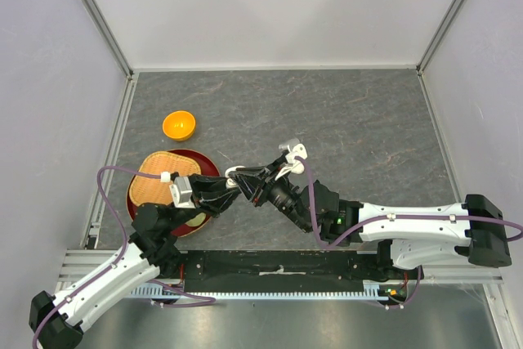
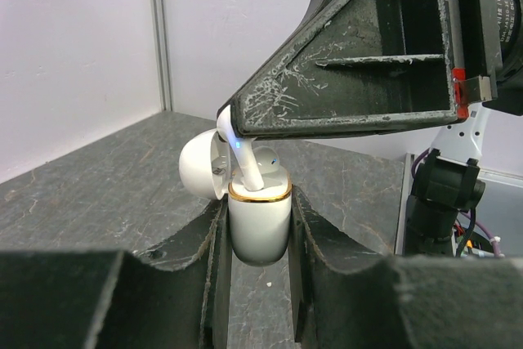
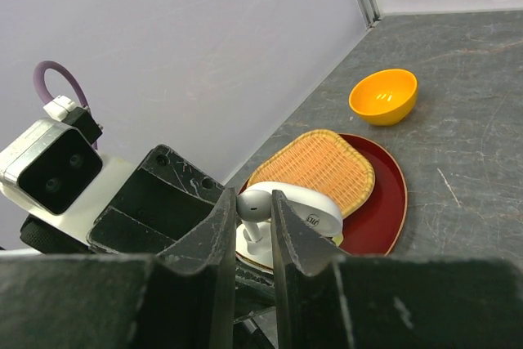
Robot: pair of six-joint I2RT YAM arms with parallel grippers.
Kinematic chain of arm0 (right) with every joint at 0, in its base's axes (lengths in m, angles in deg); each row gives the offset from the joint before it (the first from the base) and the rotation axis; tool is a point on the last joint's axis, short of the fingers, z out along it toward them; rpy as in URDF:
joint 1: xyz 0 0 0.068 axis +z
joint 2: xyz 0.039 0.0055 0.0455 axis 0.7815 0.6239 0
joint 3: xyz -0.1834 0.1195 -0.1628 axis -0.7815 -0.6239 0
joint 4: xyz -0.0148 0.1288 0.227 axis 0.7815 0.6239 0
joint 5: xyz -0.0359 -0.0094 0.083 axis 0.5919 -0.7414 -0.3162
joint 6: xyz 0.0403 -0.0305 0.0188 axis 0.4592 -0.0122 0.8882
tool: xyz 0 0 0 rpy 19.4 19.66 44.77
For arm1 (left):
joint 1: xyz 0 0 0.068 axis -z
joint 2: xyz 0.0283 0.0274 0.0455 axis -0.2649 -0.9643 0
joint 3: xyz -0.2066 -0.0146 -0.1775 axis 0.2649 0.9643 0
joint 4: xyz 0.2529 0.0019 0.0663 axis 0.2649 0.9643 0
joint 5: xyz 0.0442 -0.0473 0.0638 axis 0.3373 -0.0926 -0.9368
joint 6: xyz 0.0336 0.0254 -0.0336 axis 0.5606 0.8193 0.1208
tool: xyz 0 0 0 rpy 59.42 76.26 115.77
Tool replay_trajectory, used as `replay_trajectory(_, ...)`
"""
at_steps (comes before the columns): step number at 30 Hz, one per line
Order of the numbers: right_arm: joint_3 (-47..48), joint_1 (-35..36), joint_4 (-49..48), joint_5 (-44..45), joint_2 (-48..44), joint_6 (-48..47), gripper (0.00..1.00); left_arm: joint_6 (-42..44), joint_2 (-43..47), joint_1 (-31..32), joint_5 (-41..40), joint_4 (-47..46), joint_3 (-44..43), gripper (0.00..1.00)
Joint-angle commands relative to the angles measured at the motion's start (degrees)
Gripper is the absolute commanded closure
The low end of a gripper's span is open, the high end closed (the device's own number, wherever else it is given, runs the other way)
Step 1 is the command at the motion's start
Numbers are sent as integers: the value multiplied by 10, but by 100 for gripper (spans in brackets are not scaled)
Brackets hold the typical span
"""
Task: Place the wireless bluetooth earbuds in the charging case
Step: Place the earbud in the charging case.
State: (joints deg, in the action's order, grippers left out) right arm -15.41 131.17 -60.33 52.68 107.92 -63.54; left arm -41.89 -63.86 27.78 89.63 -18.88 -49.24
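Earbud point(image 2: 248, 165) is pinched in the right claw point(image 3: 254, 230), its stem just dipping into the top of the open charging case point(image 2: 260, 239) that the left claw point(image 2: 258, 210) squeezes tight, so it should probably go straight down slowly before the right claw lets go.

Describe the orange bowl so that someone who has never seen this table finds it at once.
Take the dark grey table, left side, where a red plate carries a woven tray. Just beyond them, toward the back wall, stands a small bowl, alone: its bright orange matches nothing else there.
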Motion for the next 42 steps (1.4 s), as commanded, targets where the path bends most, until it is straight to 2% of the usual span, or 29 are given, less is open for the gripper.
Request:
replay_trajectory(1, 19, 2, -26, -4, -2, -2, 100, -15, 2, 0, 5, -29, -1, 98)
replay_trajectory(11, 17, 2, -30, -6, 10, 2, 100, -17, -2, 0, 4, -35, 0, 98)
replay_trajectory(25, 5, 2, 18, -5, -2, 13, 100, -22, 25, 0, -47, -53, 10, 98)
replay_trajectory(31, 14, 4, 27, -11, 3, 8, 100, -26, 15, 0, -42, -63, 6, 98)
replay_trajectory(42, 26, 5, -8, 14, -9, 4, 100, -27, 19, 0, -35, -53, 11, 98)
